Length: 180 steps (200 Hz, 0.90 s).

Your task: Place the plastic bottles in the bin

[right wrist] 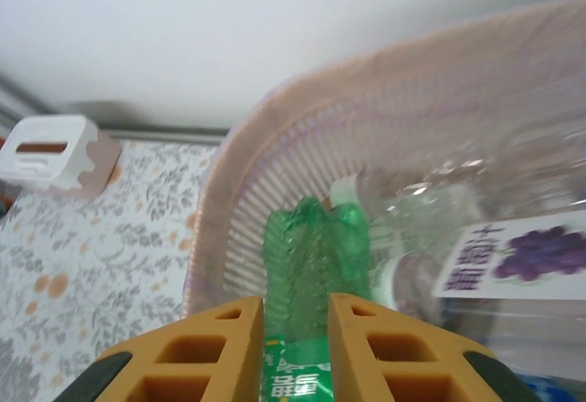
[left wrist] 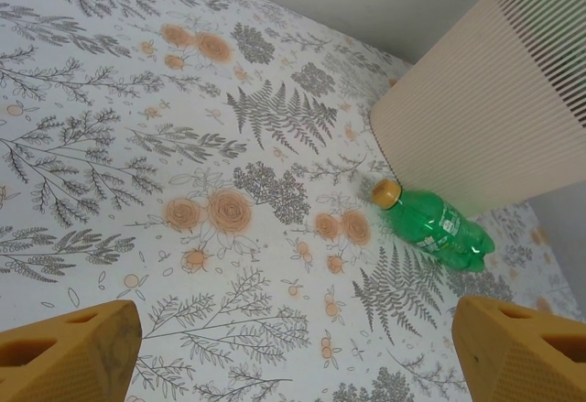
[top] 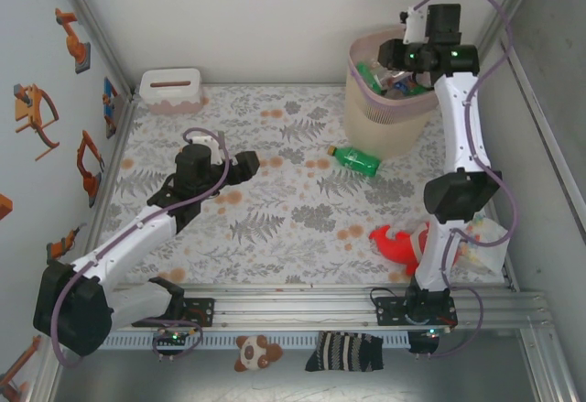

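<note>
A green bottle with a yellow cap lies on its side on the floral table, just left of the bin's foot; the left wrist view has this bottle ahead. My left gripper hovers mid-table, open and empty, well short of that bottle. My right gripper is over the beige bin, part open and empty, above another green bottle that lies inside the pink rim. Several bottles lie in the bin, one clear with a purple label.
A low white box with a slot stands at the back left. A red plush shark and a plastic bag lie by the right arm's base. A small plush and a striped sock sit below the front rail.
</note>
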Motion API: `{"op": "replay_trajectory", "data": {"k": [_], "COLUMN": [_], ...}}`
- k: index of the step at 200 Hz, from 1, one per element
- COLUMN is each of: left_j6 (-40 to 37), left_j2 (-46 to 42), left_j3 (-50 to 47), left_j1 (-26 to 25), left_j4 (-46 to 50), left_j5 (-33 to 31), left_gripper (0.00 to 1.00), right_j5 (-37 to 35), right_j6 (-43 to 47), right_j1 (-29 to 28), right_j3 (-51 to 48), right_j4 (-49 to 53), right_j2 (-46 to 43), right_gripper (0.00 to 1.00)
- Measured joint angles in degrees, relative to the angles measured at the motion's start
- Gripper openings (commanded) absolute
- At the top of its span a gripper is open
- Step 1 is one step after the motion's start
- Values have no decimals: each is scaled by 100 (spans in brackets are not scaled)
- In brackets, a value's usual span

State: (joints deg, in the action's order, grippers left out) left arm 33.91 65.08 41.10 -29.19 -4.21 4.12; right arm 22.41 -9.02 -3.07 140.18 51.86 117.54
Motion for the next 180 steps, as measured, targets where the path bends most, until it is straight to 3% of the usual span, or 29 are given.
{"op": "replay_trajectory", "data": {"k": [80, 180], "left_j6": [0, -2], "left_j2": [-125, -175], "left_j3": [-39, -42], "left_j1": [37, 52], "left_j4": [35, 81], "left_j5": [-4, -2], "left_gripper": [87, 87], "right_j5": [-243, -221], "right_j6": [-155, -179], "right_j1": [710, 807], "right_j3": [225, -11], "right_j4": [-570, -660], "right_j2": [560, 612], "right_gripper": [24, 24]}}
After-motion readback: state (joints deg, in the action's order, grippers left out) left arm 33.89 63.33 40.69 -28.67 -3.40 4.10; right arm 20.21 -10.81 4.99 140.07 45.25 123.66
